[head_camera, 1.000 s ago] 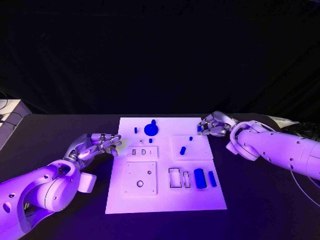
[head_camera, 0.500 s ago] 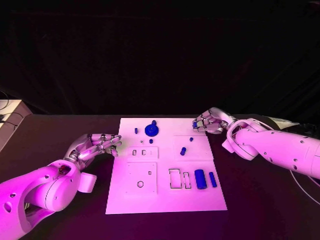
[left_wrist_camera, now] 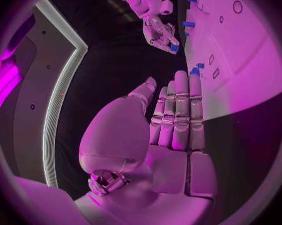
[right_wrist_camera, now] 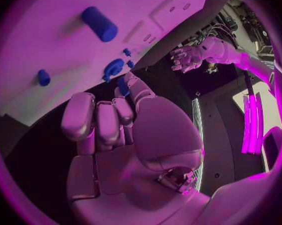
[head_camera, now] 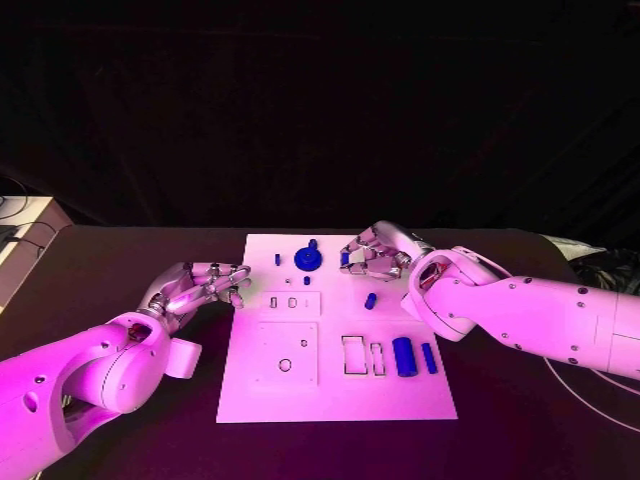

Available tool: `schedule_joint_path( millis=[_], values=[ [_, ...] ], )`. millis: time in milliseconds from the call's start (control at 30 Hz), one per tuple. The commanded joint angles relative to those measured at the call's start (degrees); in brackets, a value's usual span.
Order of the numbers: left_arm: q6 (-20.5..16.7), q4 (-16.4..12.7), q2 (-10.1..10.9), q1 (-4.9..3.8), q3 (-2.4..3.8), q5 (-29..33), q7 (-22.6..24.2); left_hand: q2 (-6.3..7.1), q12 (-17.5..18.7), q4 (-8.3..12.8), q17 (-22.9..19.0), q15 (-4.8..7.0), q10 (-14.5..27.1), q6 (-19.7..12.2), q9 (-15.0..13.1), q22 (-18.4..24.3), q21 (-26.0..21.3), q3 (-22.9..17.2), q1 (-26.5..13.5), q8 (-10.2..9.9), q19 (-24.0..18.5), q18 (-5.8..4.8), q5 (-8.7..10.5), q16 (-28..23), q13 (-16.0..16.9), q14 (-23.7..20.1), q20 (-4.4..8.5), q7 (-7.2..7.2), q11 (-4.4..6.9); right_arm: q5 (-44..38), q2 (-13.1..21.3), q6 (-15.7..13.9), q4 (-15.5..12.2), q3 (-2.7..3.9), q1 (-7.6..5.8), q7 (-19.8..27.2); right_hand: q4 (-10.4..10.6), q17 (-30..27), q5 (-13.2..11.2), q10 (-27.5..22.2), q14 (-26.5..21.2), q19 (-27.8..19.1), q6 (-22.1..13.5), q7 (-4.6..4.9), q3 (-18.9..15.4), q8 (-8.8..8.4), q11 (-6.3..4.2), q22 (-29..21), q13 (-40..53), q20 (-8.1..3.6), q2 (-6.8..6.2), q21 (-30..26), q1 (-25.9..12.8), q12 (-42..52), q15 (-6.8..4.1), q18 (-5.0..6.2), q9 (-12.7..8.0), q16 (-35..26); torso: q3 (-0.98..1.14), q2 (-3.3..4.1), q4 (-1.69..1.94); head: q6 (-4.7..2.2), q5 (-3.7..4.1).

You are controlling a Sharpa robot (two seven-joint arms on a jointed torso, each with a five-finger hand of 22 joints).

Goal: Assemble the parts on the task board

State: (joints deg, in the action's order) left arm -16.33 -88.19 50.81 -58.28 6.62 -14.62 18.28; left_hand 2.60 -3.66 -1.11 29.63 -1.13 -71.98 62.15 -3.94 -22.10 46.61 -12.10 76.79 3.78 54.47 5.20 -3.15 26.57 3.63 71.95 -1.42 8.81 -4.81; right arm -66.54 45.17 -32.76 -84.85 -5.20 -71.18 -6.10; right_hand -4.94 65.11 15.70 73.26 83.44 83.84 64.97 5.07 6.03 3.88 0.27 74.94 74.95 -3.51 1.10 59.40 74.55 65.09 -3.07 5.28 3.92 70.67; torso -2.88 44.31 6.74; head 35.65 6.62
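A small blue part is pinched in the right hand over the task board's far edge, presumably for insertion, while the left hand is held empty, fingers extended.

Magenta light from above; task board bright, backdrop black. Wrist views fisheye-bent, dark-rimmed. Soft shadows, slight blur.

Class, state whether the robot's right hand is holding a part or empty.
Holding. The right robot hand pinches a small blue part at its fingertips, above the task board's far edge.
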Motion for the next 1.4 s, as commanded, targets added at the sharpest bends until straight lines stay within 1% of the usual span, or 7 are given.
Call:
schedule_joint_path(
  millis=[33, 233, 333, 433, 633, 800, 1400],
  values=[
    [1.04, -0.01, -0.28, -0.01, 0.04, -0.13, 0.32, -0.44, -0.06, -0.01, -0.03, 0.02, 0.56, -0.48, 0.04, 0.07, -0.08, 0.25, 0.11, 0.02, -0.02, 0.66, 0.1, 0.04, 0.02, -0.14, 0.1, 0.0, -0.01, -5.02, -1.29, -1.93, -1.16, -0.21, 0.17, -7.48, -0.04, 0.0, 0.36, 0.41, 0.02, 3.71, 1.2, 0.79, 0.38, 0.4, 0.16, 7.94, 0.27, -0.7, -0.21, 0.32, 0.02, 0.0, -0.42, 0.37, 0.1, -0.11, -0.12, -0.02, -0.04, -0.16, -0.3],
    [0.98, 0.18, -0.7, -0.02, 0.03, -0.13, 0.25, -0.36, -0.02, 0.0, -0.04, 0.01, 0.62, -0.56, 0.05, 0.1, -0.06, 0.29, 0.11, -0.01, -0.01, 0.67, 0.1, 0.07, 0.01, -0.15, 0.1, 0.07, -0.04, -6.95, -4.38, -1.69, -1.33, -0.98, 0.7, -10.44, 0.17, 0.07, 0.27, 0.4, 0.05, 3.74, 1.25, 0.75, 0.27, 0.4, 0.15, 7.98, 0.32, -0.7, -0.33, 0.47, -0.44, -0.04, -0.42, 0.35, 0.1, -0.02, -0.1, 0.23, -0.01, -0.52, -0.22],
    [0.98, 0.24, -0.81, -0.02, 0.03, -0.14, 0.24, -0.36, -0.02, 0.0, -0.04, 0.01, 0.62, -0.56, 0.05, 0.1, -0.06, 0.29, 0.11, -0.01, -0.01, 0.67, 0.1, 0.07, 0.01, -0.15, 0.1, 0.07, -0.04, -8.11, -5.51, -1.98, -0.97, -1.17, 1.23, -11.05, 0.14, -0.31, 0.52, 0.3, -0.08, 3.64, 1.29, 0.73, 0.31, 0.42, 0.13, 7.85, 0.26, -0.69, -0.39, -0.07, -0.44, -0.21, -0.44, 0.43, 0.1, -0.37, -0.06, 0.21, -0.18, -0.41, -0.39],
    [1.08, 0.26, -0.93, -0.01, 0.03, -0.14, 0.23, -0.41, -0.06, -0.02, -0.04, 0.0, 0.63, -0.59, 0.04, 0.1, -0.06, 0.27, 0.12, 0.02, -0.01, 0.68, 0.1, 0.07, 0.02, -0.15, 0.09, 0.06, -0.04, -9.84, -6.44, -2.34, -1.0, -1.28, 1.88, -11.74, 0.04, -0.72, 0.91, 0.3, -0.12, 3.59, 1.25, 0.75, 0.38, 0.38, 0.12, 7.78, 0.24, -0.7, -0.46, -0.38, -0.41, -0.28, -0.46, 0.46, 0.09, -0.71, -0.05, 0.23, -0.02, -0.25, -0.37],
    [1.16, 0.28, -0.99, -0.01, 0.03, -0.14, 0.23, -0.41, -0.08, -0.02, -0.03, 0.03, 0.44, -0.53, 0.04, 0.11, -0.05, 0.29, 0.12, 0.03, -0.02, 0.67, 0.11, 0.1, 0.03, -0.14, 0.09, 0.05, 0.02, -12.26, -7.64, -2.37, -1.29, -1.35, 2.63, -13.29, 0.0, -0.69, 0.88, 0.5, 0.0, 3.66, 1.23, 0.76, 0.37, 0.35, 0.12, 7.83, 0.38, -0.73, -0.63, -0.19, -0.53, -0.07, -0.45, 0.42, 0.09, -0.64, -0.17, 0.26, 0.23, 0.03, -0.53],
    [1.21, 0.3, -0.95, 0.0, 0.03, -0.14, 0.25, -0.41, -0.08, -0.02, -0.03, 0.03, 0.44, -0.53, 0.04, 0.11, -0.05, 0.29, 0.12, 0.03, -0.02, 0.67, 0.11, 0.1, 0.03, -0.14, 0.09, 0.05, 0.02, -12.64, -8.29, -2.05, -1.4, -1.37, 3.13, -13.94, -0.05, -0.65, 0.95, 0.56, 0.03, 3.72, 1.24, 0.76, 0.49, 0.32, 0.11, 7.87, 0.45, -0.73, -0.61, -0.05, -0.56, -0.03, -0.45, 0.4, 0.08, -0.55, -0.11, 0.3, 0.1, 0.24, -1.03],
    [1.43, 0.38, -0.79, 0.19, 0.03, -0.15, 0.25, -0.41, -0.05, -0.01, -0.04, 0.01, 0.59, -0.59, 0.04, 0.13, -0.03, 0.3, 0.15, 0.01, -0.03, 0.67, 0.1, 0.12, 0.02, -0.17, 0.09, 0.06, -0.03, -17.72, -8.33, 0.15, -1.52, -1.37, 4.0, -16.18, -0.02, -0.76, 0.69, 0.55, -0.01, 3.72, 1.34, 0.73, 0.36, 0.35, 0.11, 7.87, 0.5, -0.72, -1.01, -0.09, -0.88, -0.1, -0.45, 0.39, 0.09, -0.54, -0.14, 0.19, 0.0, 0.89, -0.81]
  ],
)
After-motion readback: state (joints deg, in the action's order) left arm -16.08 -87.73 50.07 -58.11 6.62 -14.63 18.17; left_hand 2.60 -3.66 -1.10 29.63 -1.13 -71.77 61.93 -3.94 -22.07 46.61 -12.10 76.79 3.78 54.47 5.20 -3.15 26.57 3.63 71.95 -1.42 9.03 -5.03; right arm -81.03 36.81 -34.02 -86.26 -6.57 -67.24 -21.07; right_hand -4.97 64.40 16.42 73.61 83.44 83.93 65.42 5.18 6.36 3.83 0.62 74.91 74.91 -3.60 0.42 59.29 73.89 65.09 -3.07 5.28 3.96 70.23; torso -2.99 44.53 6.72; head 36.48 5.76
